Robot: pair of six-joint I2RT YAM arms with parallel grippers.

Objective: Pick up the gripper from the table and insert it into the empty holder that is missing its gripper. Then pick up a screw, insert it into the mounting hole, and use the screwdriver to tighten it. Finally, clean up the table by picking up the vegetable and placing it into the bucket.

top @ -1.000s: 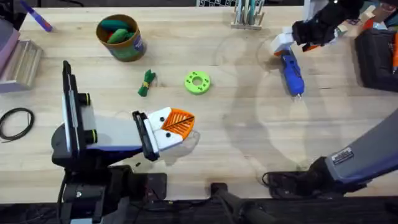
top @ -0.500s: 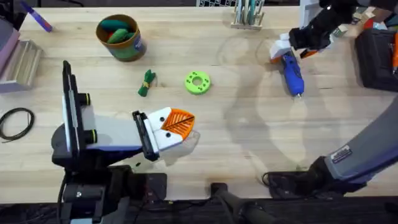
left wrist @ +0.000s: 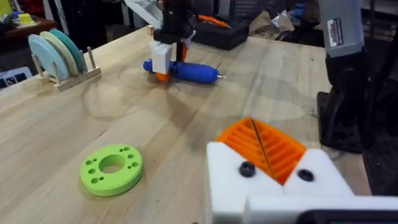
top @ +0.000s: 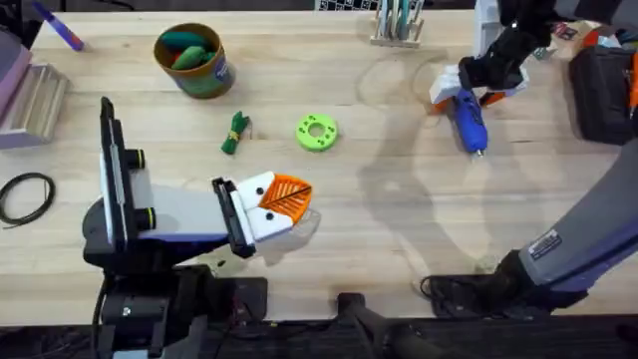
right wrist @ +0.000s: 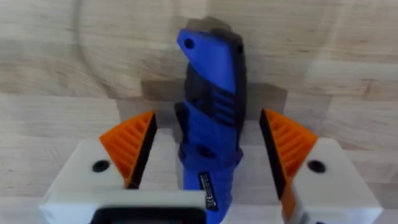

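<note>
A: Where's the right arm?

B: Stretched far up the table from its base at the lower right, with the right gripper (top: 469, 85) lowered over the back end of the screwdriver (top: 467, 117). Its jaws stand apart, one orange ribbed pad (right wrist: 134, 146) on each side of the blue body, with a gap between pad and tool on both sides (nothing is clamped).

A: And the screwdriver itself?

B: It lies flat on the wooden table (top: 399, 219) at the far right, blue and pen-shaped, its thin metal tip pointing toward the near edge. The right wrist view shows a darker ribbed grip panel and a small label on the body (right wrist: 211, 112).

A: The left arm?

B: Folded low near its base, forearm lying across the table. The left gripper (top: 279, 204) points right, its white fingers and orange pads brought together in the left wrist view (left wrist: 264, 152); I see nothing held between them.

A: Other task things?

B: The vegetable (top: 235, 133), dark green with a yellowish band, lies mid-table, just left of a lime-green ring disc (top: 317, 131). The bucket (top: 192, 60) stands upright at the far left, with green and orange items inside.
</note>
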